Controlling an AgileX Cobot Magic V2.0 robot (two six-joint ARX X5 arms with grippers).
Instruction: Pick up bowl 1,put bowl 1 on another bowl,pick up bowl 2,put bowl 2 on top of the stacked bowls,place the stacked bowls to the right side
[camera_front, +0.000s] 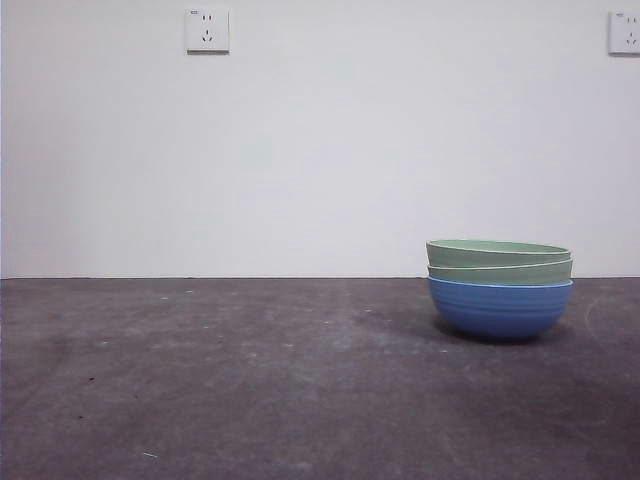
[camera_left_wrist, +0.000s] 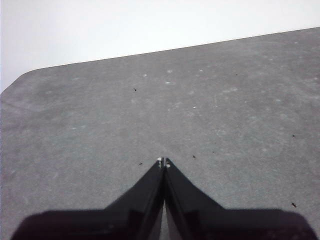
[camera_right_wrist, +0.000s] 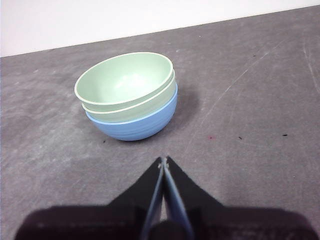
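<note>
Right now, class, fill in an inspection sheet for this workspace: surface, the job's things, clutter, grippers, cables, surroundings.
Surface: dark grey table, scuffed, with pale marks and small specks.
Job's things: the stacked bowls stand upright at the right side of the front view; two pale green bowls nested in the blue bowl.
Clutter: nothing seen beyond specks on the table.
Grippers: left gripper shut over bare table, holding nothing; right gripper shut, apart from the stack, holding nothing.
Cables: nothing seen.
Surroundings: plain white wall with two wall sockets.
</note>
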